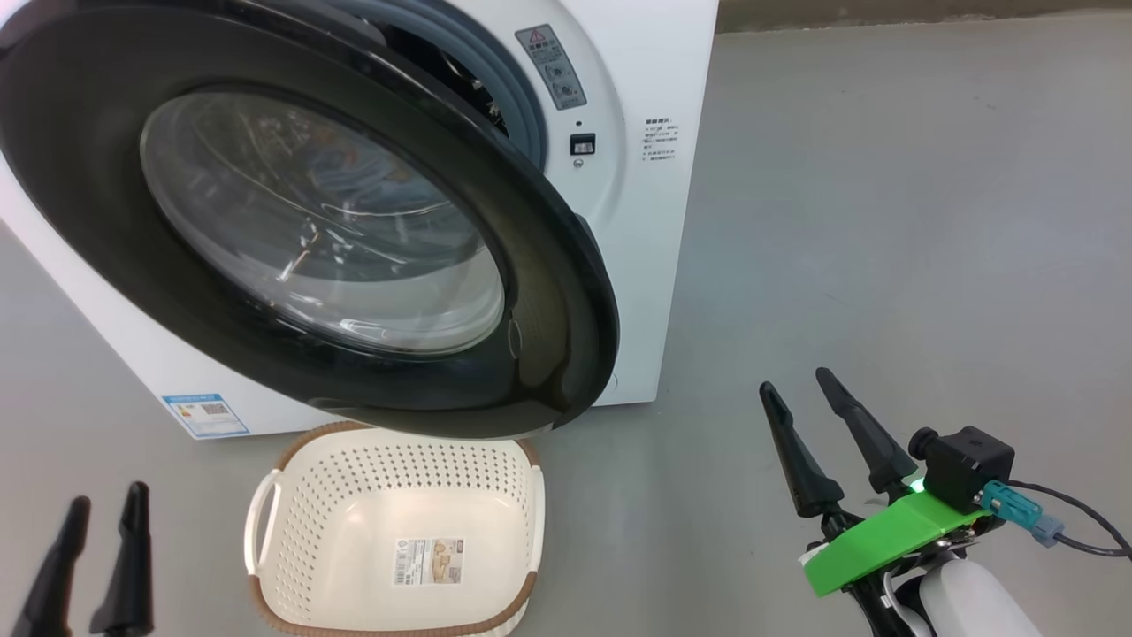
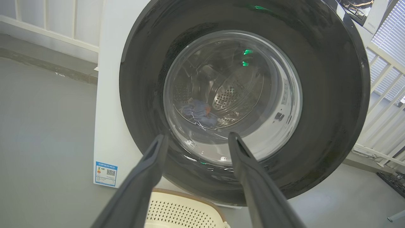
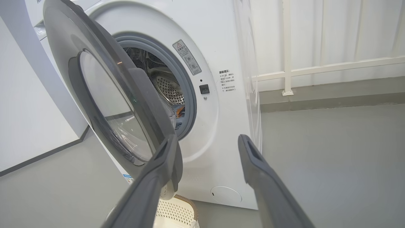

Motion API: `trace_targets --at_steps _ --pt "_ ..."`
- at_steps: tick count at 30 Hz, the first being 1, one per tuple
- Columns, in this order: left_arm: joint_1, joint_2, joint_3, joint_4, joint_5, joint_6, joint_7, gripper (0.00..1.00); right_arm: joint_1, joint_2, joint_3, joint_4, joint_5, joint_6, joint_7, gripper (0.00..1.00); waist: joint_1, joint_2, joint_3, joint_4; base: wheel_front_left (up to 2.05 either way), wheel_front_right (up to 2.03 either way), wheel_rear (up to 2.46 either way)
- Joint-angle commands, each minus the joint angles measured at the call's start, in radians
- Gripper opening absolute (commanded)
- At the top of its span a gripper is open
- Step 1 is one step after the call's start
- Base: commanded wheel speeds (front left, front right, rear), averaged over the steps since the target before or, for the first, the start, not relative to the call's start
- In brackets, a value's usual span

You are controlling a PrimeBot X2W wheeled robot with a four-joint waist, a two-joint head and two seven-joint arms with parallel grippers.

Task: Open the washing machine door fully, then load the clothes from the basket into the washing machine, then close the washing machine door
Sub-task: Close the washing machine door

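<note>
The half-open door point(image 1: 566, 292) hangs over the basket's point(image 1: 398, 473) back rim and covers the drum point(image 3: 167, 88); a gap at its right edge leads in. The floor point(image 1: 884, 221) to the right is free.

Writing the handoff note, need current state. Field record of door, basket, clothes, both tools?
washing machine door: partly open, swung out from the washing machine front
basket: on the floor below the door, empty except a label on its bottom
clothes: blue garment with orange, inside the drum, seen through the door glass
left tool: open, holding nothing
right tool: open, holding nothing
stage: loading looks done; door not yet closed
</note>
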Motion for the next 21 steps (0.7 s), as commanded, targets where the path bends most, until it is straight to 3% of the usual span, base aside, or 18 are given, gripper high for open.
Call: trace_targets --at_steps 1,5,13,21 --pt "-0.023 0.022 0.036 -0.009 0.028 -0.003 -0.017 1.0 0.004 -0.001 0.022 -0.026 0.006 0.002 -0.005 1.0 0.0 0.0 0.002 0.0 0.0 0.0 0.0" --pt "-0.027 0.004 0.031 0.015 0.135 -0.002 -0.032 1.0 0.01 0.0 0.011 -0.032 0.003 0.002 -0.005 1.0 0.0 0.0 0.005 0.004 0.0 0.0 0.0" --pt "-0.027 -0.096 0.097 0.007 0.218 -0.003 -0.034 1.0 0.023 0.005 0.002 -0.036 -0.003 0.002 -0.005 1.0 0.0 0.0 0.008 0.007 0.0 0.0 0.0" --pt "-0.022 -0.13 0.107 -0.013 0.285 -0.003 -0.035 1.0 0.026 0.009 -0.003 -0.039 -0.007 0.002 -0.005 1.0 0.0 0.0 0.012 0.012 0.0 0.0 0.0"
